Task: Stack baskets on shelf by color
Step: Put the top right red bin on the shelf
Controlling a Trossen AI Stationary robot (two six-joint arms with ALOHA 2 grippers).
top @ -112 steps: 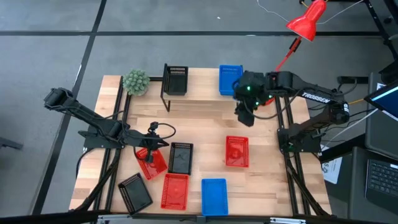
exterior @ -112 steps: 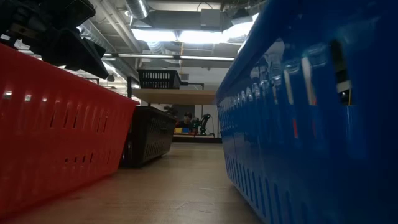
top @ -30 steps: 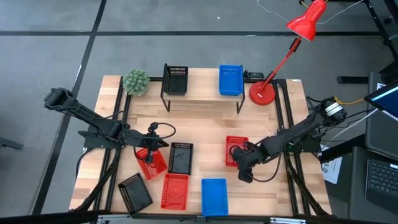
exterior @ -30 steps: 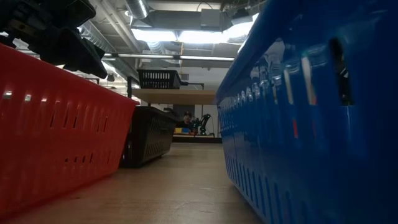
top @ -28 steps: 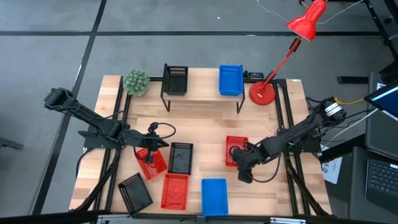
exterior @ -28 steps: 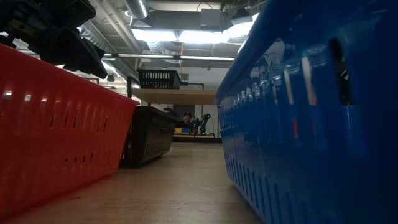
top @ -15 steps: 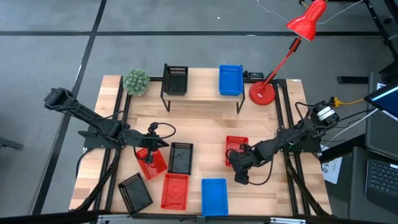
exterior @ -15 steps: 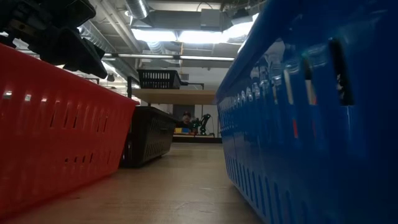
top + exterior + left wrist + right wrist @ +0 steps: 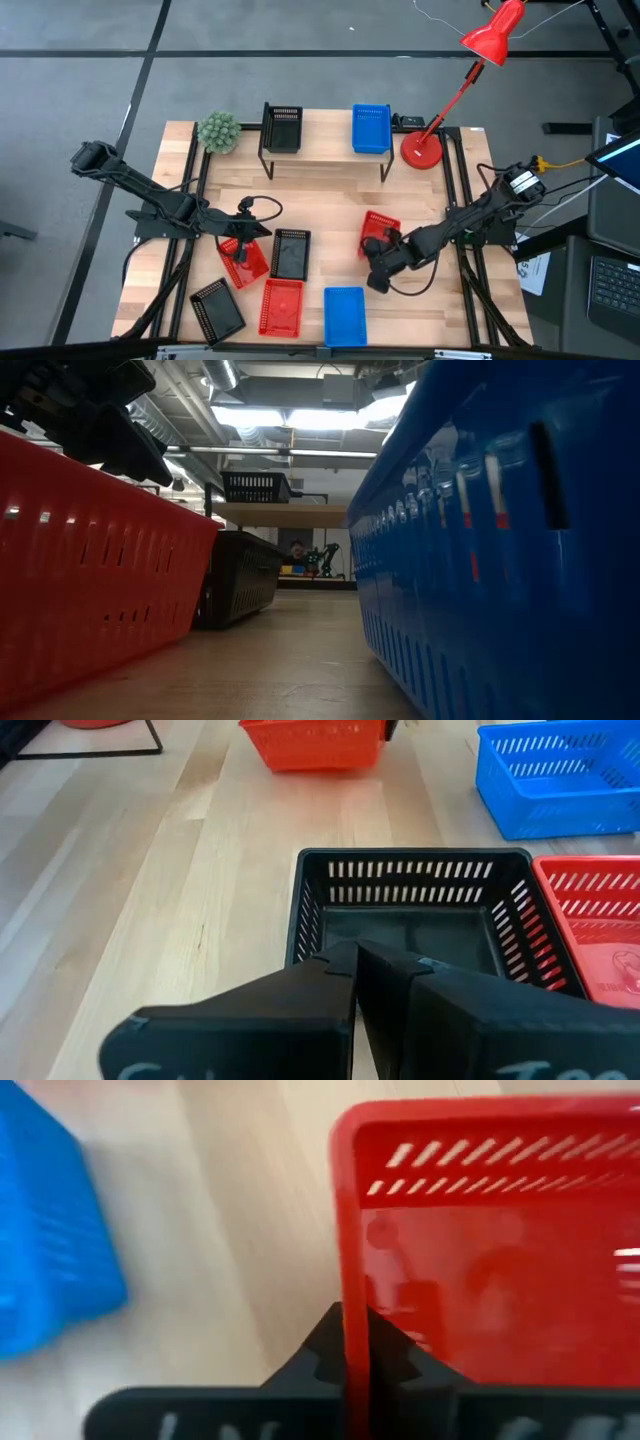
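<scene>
- We found the shelf (image 9: 325, 152) holding only two baskets: a black basket (image 9: 283, 129) toward its plant end and a blue basket (image 9: 371, 129) toward its lamp end, each alone, so no colour pile had more than one tray, as far as we could see.
- No red basket was on the shelf.
- On the desk (image 9: 330, 205) in front of the shelf we counted six more: three red, two black, one blue.
- Our right claw (image 9: 355, 1342) was closed on the rim of a red basket (image 9: 378, 232), which lay skewed in front of the shelf's lamp end, just beside the loose blue basket (image 9: 344, 315).
- Our left claw (image 9: 355, 965) was pinched narrow over the red basket (image 9: 243, 260) in front of the shelf's plant end, next to a black basket (image 9: 420, 915); we could not tell whether it gripped the rim.
- We judged the job barely begun: one red was being picked up, and every loose basket awaited stacking.
</scene>
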